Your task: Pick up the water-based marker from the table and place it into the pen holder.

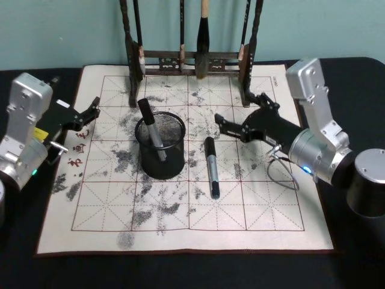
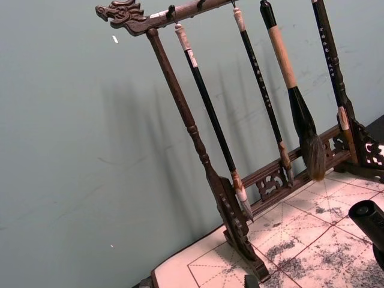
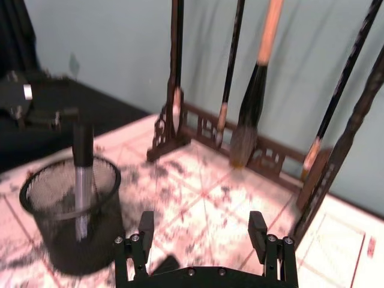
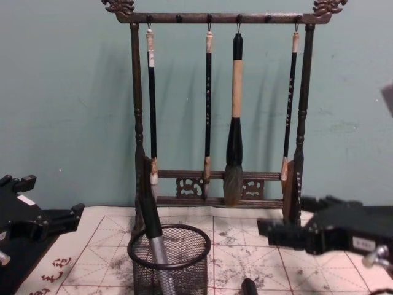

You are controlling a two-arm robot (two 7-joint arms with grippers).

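Head view: pen holder [image 1: 160, 158] sits mid-mat on the table [image 1: 24, 271], one marker [image 1: 148, 123] standing inside, leaning toward 11 o'clock. Second marker [image 1: 211, 167] lies flat on the mat [image 1: 252, 211] just beside the holder at its 3 o'clock, running 12 to 6, clear of the holder wall. Right gripper [image 1: 239, 109] hovers at the holder's 2 o'clock, jaws spread wide, nothing between them, above and past the lying marker's top end. Left gripper [image 4: 49, 200] parked off the mat's edge at 9 o'clock, fingers apart, empty. Brush rack [image 1: 191, 59] stands at 12 o'clock.
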